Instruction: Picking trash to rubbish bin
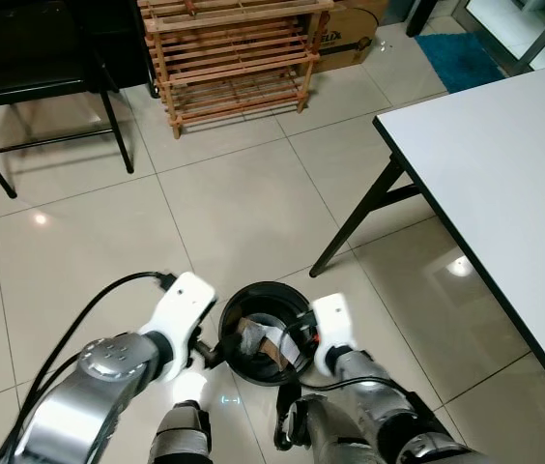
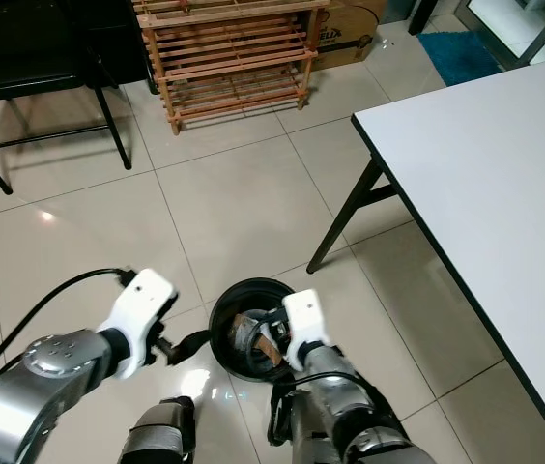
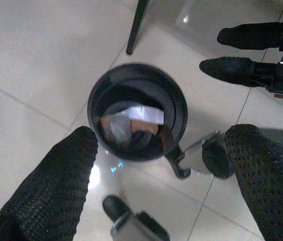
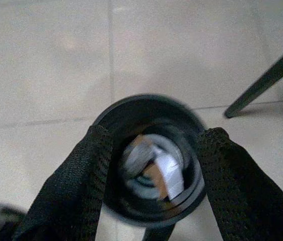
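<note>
A round black rubbish bin (image 1: 264,289) stands on the tiled floor right in front of me, with crumpled brown and white paper trash (image 1: 259,339) lying inside it. My left gripper (image 3: 161,186) hovers open just to the bin's left, with nothing between its fingers. On the bin's right side, my right gripper (image 4: 154,188) is open above the rim (image 4: 146,100), and the trash (image 4: 156,168) lies below between its fingers. From the left wrist view the bin (image 3: 94,103) and its trash (image 3: 137,119) sit below, and the right gripper's two black fingers (image 3: 249,36) are spread apart.
A white table (image 1: 504,174) fills the right side, its black leg (image 1: 359,217) slanting down to the floor close behind the bin. A wooden slatted rack (image 1: 234,58) and a cardboard box (image 1: 350,43) stand at the back. A black chair (image 1: 41,68) is at the back left.
</note>
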Robot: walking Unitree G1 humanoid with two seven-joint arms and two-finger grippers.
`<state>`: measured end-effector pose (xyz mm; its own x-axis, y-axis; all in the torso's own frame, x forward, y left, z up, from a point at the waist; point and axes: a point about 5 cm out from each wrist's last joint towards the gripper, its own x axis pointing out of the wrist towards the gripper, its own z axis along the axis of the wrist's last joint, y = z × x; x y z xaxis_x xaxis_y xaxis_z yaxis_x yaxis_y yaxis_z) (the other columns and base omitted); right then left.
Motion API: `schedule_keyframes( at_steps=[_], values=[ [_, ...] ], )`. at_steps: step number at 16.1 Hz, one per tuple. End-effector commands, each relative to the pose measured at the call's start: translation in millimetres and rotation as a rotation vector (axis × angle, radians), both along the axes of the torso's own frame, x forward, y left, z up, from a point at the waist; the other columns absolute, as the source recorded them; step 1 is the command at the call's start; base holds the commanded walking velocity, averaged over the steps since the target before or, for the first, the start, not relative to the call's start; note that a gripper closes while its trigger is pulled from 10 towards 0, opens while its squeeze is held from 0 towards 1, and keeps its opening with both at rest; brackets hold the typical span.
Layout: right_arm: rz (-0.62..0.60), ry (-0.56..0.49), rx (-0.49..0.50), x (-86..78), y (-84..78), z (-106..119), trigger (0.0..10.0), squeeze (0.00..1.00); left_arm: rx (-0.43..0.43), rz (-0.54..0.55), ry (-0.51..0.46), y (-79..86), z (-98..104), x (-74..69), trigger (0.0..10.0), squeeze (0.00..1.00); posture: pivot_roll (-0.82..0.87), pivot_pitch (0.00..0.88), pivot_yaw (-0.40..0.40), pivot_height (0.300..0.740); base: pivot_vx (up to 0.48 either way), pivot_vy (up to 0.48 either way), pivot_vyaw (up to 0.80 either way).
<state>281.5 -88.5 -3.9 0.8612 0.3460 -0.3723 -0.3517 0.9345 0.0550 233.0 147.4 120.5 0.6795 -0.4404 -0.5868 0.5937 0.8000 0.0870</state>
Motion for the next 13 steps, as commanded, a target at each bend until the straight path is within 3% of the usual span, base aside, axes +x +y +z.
schedule_keyframes(
  at_steps=[1,6,8,11,13],
  values=[
    [-0.065,-0.016,0.008,-2.8,-13.6,-2,10.0,0.0,-0.01,-0.023,0.016,-6.6,-5,-1.6,10.0,0.0,0.4,0.318,-0.122,0.74,0.0,0.0,0.0],
    [-0.197,-0.188,0.05,2.7,-43.8,17,10.0,0.0,-0.009,-0.048,-0.027,-15.8,-5,10.8,10.0,0.0,0.36,0.282,-0.112,0.74,0.0,0.0,0.0],
    [-0.206,-0.283,0.035,1.7,-52.1,29,10.0,0.0,0.02,-0.032,-0.106,-19.6,-4,21.9,10.0,0.0,0.33,0.256,-0.108,0.74,0.0,0.0,0.0],
    [-0.23,-0.488,0.047,-3.5,-62.0,72,10.0,0.0,0.025,0.09,-0.297,-21.3,3,50.8,10.0,0.0,0.29,0.209,-0.1,0.74,0.0,0.0,0.0],
    [-0.249,-0.543,0.063,-7.3,-65.2,89,10.0,0.0,0.007,0.104,-0.354,-24.0,4,58.3,10.0,0.0,0.28,0.193,-0.097,0.74,0.0,0.0,0.0]
  ],
)
